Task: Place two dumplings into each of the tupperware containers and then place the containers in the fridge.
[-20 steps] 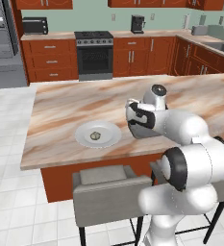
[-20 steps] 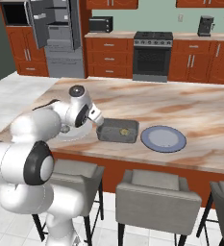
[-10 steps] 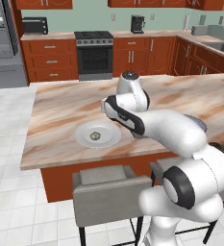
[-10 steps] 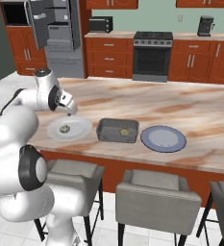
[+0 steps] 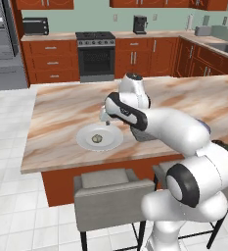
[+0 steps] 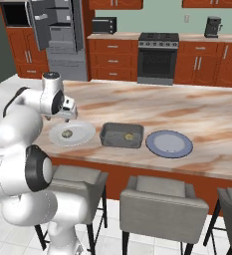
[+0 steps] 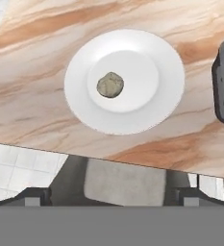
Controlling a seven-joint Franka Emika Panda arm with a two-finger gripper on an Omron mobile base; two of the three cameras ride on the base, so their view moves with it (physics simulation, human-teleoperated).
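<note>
One tan dumpling [image 7: 110, 85] lies on a round white plate [image 7: 147, 103]; both also appear in the right base view, dumpling [image 6: 66, 133] on plate [image 6: 82, 130]. My gripper [image 6: 70, 116] hovers above that plate, open and holding nothing, its fingertips [image 7: 37, 195] wide apart. In the left base view the gripper [image 5: 105, 117] hangs over the plate's [image 5: 110, 142] far rim, above the dumpling [image 5: 98, 138]. A grey tupperware container [image 6: 118, 142] sits just right of the plate with a dumpling [image 6: 129, 136] inside. The fridge [image 6: 58, 32] stands far back left, doors open.
A blue-grey plate [image 6: 169, 143] lies right of the container on the marble island [image 6: 207, 114]. Grey stools [image 6: 160, 201] line the island's near edge. Behind are the stove [image 6: 157, 57], a toaster oven [image 6: 104, 25] and a coffee maker [image 6: 213, 26].
My arm has swung left from over the tupperware container to above the white plate. The dumpling on the plate and the container have not moved.
</note>
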